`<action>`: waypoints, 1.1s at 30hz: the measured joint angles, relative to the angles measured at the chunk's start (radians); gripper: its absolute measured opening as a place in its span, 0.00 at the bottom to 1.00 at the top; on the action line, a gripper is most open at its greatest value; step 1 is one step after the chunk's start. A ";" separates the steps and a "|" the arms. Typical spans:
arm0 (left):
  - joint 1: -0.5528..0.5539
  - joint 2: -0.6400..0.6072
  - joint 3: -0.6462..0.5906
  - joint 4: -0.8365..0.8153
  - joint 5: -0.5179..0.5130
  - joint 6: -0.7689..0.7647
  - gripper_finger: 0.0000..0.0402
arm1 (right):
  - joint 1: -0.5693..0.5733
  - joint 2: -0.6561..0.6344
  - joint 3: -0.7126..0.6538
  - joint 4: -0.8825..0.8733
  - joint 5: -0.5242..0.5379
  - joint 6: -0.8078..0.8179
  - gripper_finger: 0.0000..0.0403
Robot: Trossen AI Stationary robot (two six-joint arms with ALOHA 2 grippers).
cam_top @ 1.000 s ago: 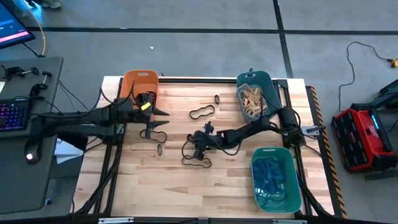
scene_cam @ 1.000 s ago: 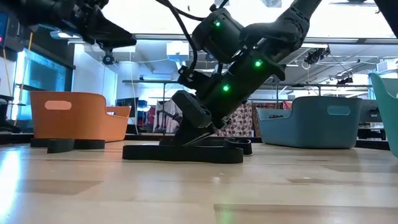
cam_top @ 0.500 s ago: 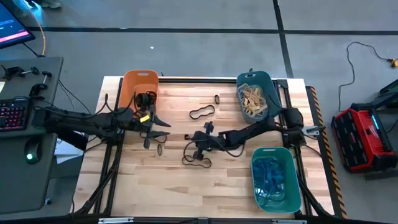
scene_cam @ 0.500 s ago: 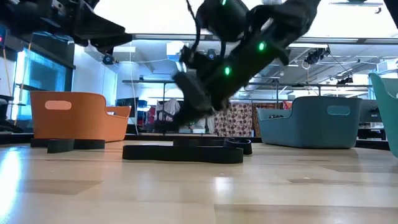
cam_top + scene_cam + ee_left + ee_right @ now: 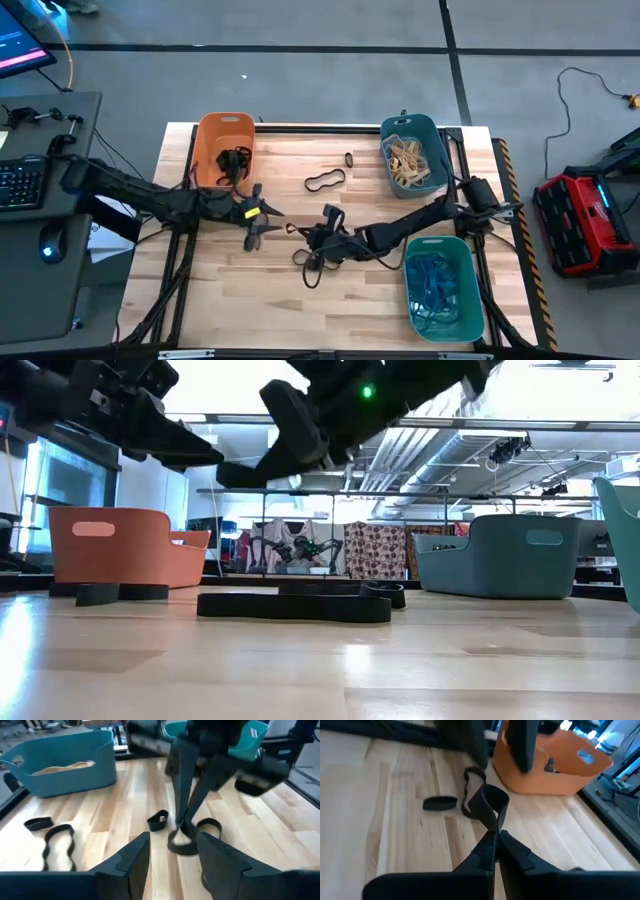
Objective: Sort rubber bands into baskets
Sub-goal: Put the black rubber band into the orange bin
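Observation:
My right gripper is shut on a black rubber band over the middle of the table. My left gripper is open and empty just to its left, above the table, and its fingers point at the held band. The orange basket at the far left holds black bands. The dark teal basket at the far right holds tan bands. The green basket at the near right holds blue bands. Loose black bands lie flat on the table. My right gripper pinches one end of the black band's loop between its two shut fingers. The fingers slant down toward the table's left. The rest of the loop sticks out ahead of the fingertips, toward my left gripper.
Small black bands lie on the wood close to the held band, and two more lie farther off. The near left of the table is bare wood. A desk with a keyboard stands left of the table.
My right gripper has risen from the table, shut on the black band. The band lay flat near the table's middle and is now lifted clear of the table. My left gripper has gone from the orange basket toward the near edge and the right gripper, and has come lower.

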 joint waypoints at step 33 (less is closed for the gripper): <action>-0.044 0.220 0.000 0.291 -0.039 -0.147 0.48 | 0.025 0.000 0.022 0.002 0.072 -0.041 0.00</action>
